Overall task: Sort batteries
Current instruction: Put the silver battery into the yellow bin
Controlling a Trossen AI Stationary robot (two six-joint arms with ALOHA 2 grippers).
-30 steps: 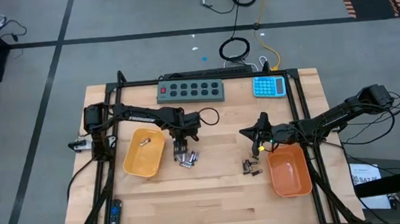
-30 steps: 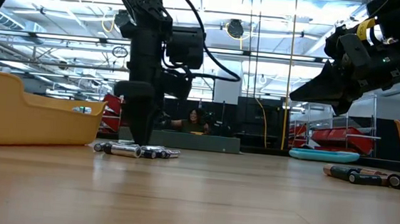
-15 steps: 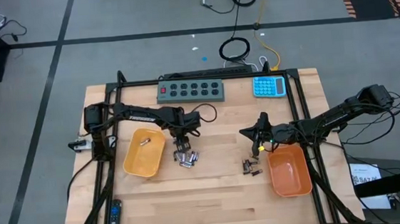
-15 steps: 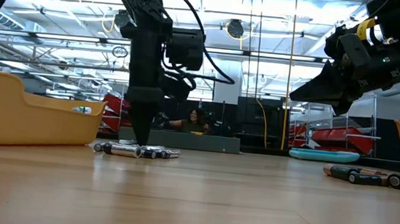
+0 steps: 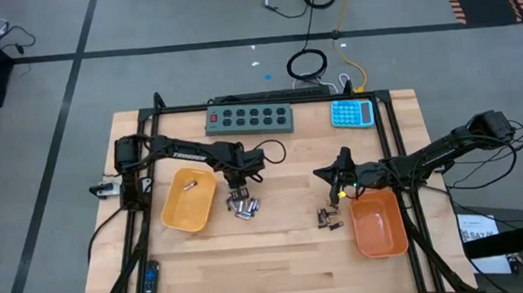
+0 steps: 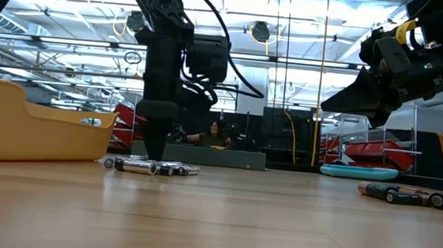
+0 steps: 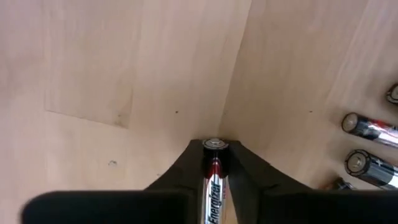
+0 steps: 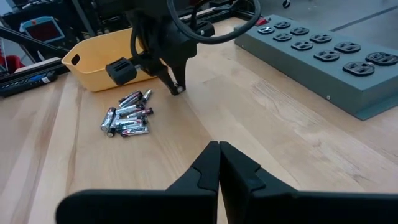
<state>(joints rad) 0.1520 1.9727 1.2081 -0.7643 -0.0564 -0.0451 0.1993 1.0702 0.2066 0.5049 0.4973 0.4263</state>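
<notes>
Left wrist view: left gripper [image 7: 214, 163] pinches one silver battery [image 7: 213, 180], just beside battery pile [image 5: 243, 205] near yellow tray [image 5: 188, 201]. Right gripper [image 8: 219, 151] clenched, empty, far from pile. Thin round battery may slip out.

The right hand [image 8: 219, 163] sits closed at bottom centre of the frame. Upper left, the left hand [image 8: 176, 88] points down beside scattered batteries [image 8: 127, 116] and a yellow tray [image 8: 99, 68]; a grey power strip [image 8: 323, 68] lies upper right.

Glossy metallic battery [image 7: 213, 180]; pale, smooth wooden table [image 7: 124, 74].
</notes>
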